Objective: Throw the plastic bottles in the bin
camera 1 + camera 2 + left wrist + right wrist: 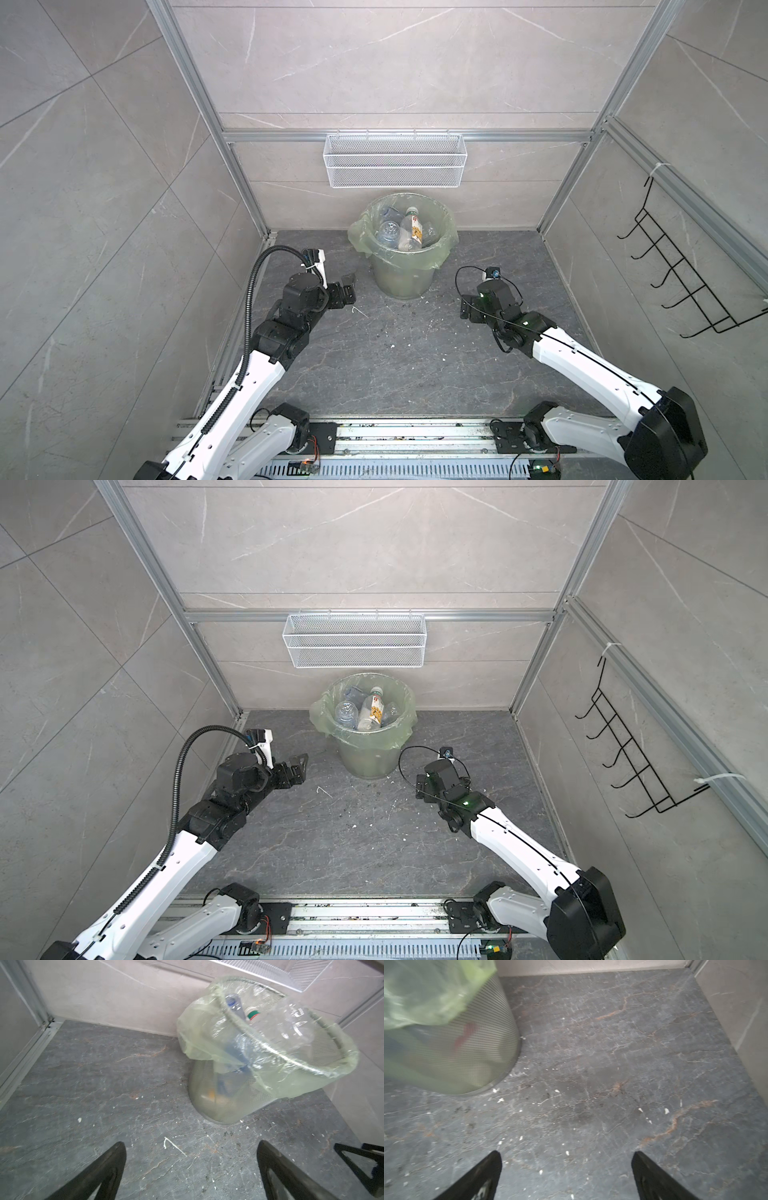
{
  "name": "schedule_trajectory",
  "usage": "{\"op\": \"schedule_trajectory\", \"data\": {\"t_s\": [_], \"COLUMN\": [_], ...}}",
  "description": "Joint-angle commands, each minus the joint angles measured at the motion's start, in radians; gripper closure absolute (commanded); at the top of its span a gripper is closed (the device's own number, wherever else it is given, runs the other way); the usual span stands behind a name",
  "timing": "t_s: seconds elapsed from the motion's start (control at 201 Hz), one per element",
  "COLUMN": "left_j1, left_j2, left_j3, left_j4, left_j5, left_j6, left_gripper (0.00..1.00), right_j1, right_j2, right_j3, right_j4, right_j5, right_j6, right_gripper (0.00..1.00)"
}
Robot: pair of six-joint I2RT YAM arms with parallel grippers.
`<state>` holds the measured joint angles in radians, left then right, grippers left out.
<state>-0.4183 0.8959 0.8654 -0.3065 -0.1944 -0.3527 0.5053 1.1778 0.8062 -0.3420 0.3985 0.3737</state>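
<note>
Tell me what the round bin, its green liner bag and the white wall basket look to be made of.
Round pale green bin: fine horizontal lines, contents showing through; metal mesh or ribbed plastic, unclear. Translucent light green bag: thin glossy plastic film, crinkled, folded over the rim. White wire mesh basket: probably painted metal, with an open grid pattern.

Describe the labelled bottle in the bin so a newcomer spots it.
Under the white mesh basket on the back wall stands the bin. Of the bottles inside, it is the whitish middle one; only it has a yellow label and a green band under its white cap.
</note>
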Motion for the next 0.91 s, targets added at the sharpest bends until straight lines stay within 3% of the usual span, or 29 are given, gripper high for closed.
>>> {"op": "schedule_trajectory", "data": {"t_s": [0.0,0.244,0.329,0.567,0.901], "left_j1": [0.007,0.018,0.026,0.125,0.308], "left_j2": [-0.039,-0.07,-0.066,0.023,0.298], "left_j3": [-0.07,-0.281,-0.351,-0.472,-0.563], "left_j4": [0.023,0.228,0.353,0.649,0.935], "left_j5": [-0.111,-0.254,-0.258,-0.201,-0.061], "left_j6": [0.017,0.115,0.18,0.354,0.418], "left_gripper": [0.01,0.01,0.01,0.0,0.0], "right_j1": [-0.024,-0.071,-0.076,-0.099,-0.109], "right_j2": [-0.001,-0.035,-0.036,-0.03,-0.058], "right_j3": [-0.001,-0.067,-0.1,-0.128,-0.218], "right_j4": [0.077,0.249,0.33,0.411,0.498], "right_j5": [-0.006,-0.061,-0.076,-0.109,-0.115], "right_j6": [-0.09,-0.164,-0.206,-0.238,-0.286], "right_gripper": [0.0,0.0,0.0,0.0,0.0]}}
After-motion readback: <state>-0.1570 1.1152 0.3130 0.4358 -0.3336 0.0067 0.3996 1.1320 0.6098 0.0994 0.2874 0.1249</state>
